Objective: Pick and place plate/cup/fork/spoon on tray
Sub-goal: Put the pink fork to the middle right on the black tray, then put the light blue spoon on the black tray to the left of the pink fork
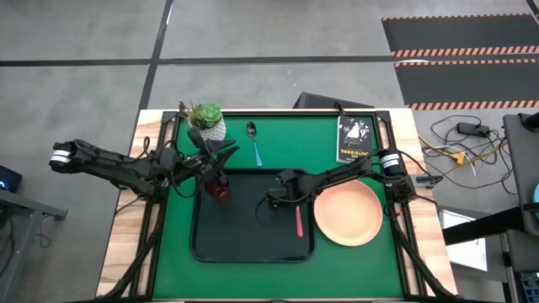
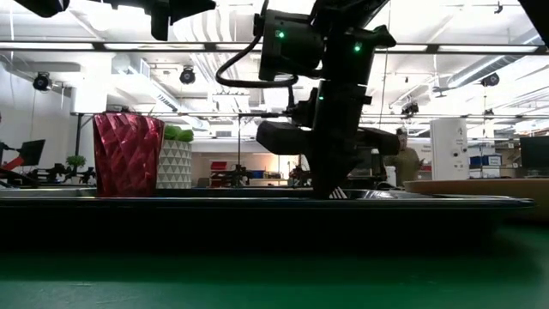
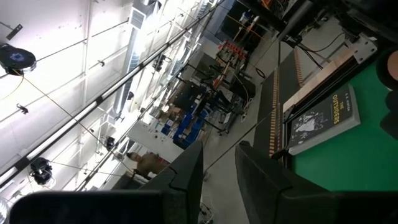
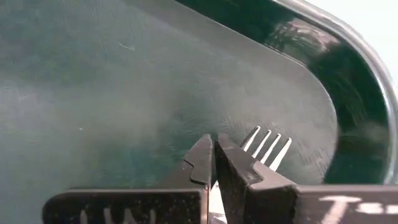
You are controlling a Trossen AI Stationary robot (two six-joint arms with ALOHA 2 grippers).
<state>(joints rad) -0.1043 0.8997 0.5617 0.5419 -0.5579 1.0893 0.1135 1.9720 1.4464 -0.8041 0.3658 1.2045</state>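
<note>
The tray (image 4: 124, 74) was seen as smooth, glossy dark plastic; the fork (image 4: 268, 144) tines as bright metal; the cup (image 2: 127, 153) as faceted translucent red plastic; the plate (image 1: 347, 213) as matt; the table (image 1: 122, 244) edge as pale wood.

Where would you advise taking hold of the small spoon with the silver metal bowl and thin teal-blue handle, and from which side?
Grip the spoon at mid-handle, coming straight down with the fingers across it. It lies flat on the green mat beyond the tray, and the thin straight handle likely pinches more surely than the rounded bowl.
</note>
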